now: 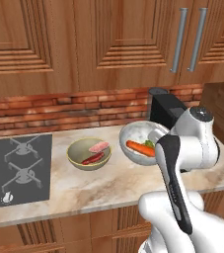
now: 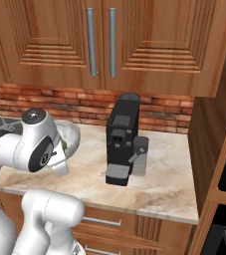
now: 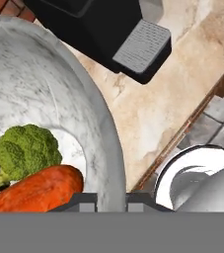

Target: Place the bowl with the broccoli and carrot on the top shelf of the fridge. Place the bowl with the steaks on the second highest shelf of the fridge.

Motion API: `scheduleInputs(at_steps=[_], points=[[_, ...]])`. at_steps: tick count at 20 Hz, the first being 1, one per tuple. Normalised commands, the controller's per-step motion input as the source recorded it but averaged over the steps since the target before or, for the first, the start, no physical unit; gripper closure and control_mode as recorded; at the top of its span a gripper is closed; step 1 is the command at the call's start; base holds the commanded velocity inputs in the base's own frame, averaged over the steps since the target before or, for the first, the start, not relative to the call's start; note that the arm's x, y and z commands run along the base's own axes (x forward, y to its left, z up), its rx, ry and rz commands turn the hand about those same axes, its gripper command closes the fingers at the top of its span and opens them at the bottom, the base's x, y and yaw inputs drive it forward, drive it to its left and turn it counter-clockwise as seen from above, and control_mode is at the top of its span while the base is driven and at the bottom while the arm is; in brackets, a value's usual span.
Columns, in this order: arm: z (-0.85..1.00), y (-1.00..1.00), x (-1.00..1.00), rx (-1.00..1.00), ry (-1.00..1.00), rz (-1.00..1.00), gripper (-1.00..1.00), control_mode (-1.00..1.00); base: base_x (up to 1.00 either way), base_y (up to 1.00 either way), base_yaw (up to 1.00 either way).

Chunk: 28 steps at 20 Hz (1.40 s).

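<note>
A grey marble bowl [image 1: 133, 132] [image 3: 44, 89] stands on the counter right of centre, partly behind my arm, and its rim [image 2: 73, 130] peeks out past my arm. Inside lie the orange carrot [image 1: 140, 147] [image 3: 34, 191] and the small green broccoli [image 1: 149, 144] [image 3: 27, 150]. My gripper [image 3: 111, 201] straddles the bowl's near rim, one fingertip inside and one outside, both pressed against it. To its left, an olive bowl [image 1: 79, 160] holds the red and pink steaks [image 1: 99, 147]. The fridge and its shelves are out of view.
A black coffee machine [image 2: 122, 142] [image 3: 98, 29] stands close behind and right of the marble bowl. A stove top [image 1: 15, 168] covers the counter's left end. Wooden cabinets with bar handles [image 2: 91, 42] hang above. The counter's front edge [image 1: 84, 205] is just below the bowls.
</note>
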Motion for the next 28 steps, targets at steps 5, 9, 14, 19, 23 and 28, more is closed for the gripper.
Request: scheduleInputs(at_steps=[5, 9, 14, 19, 23, 28], points=[[0.93, 0.0, -0.85, 0.09, 0.01, 0.0, 1.0, -1.0, 0.0, 0.0, 0.0], [0.45, 0.0, -0.41, 0.02, -0.03, 0.0, 1.0, -1.0, 0.0, 0.0, 0.0], [0.1, 0.1, -0.07, -0.08, -0.08, -0.01, 1.0, -1.0, 0.0, 0.0, 0.0], [0.0, 0.04, 0.0, -0.02, 0.0, 0.0, 1.0, -1.0, 0.0, 0.0, 0.0], [0.0, 0.0, -0.01, 0.0, 0.0, 0.0, 1.0, -1.0, 0.0, 0.0, 0.0], [0.0, 0.0, -0.04, 0.0, 0.0, 0.0, 1.0, 1.0, -0.27, 0.0, 0.0]])
